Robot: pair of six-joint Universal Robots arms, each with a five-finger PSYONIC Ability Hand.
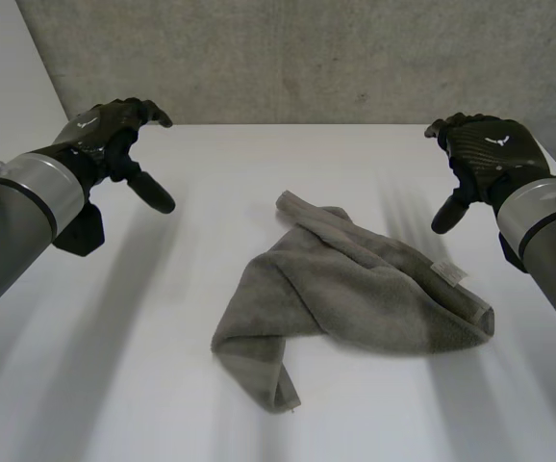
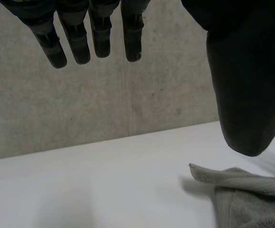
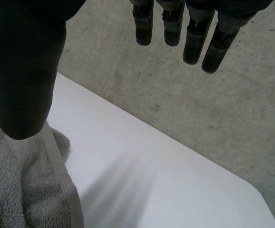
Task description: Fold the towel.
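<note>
A grey towel [image 1: 355,294] lies crumpled in the middle of the white table [image 1: 114,366], with one end trailing toward the front edge and a small white label near its right edge. My left hand [image 1: 114,135] hovers above the table's far left, well clear of the towel, fingers curved and thumb spread, holding nothing. My right hand [image 1: 480,154] hangs above the far right, also open and empty. In the left wrist view a towel corner [image 2: 242,190] lies below the thumb [image 2: 247,90]. In the right wrist view the towel [image 3: 28,190] lies under the thumb [image 3: 23,76].
A grey concrete wall [image 1: 307,58] rises behind the table's far edge. Bare white tabletop surrounds the towel on every side. The table's right corner [image 3: 256,194] appears in the right wrist view.
</note>
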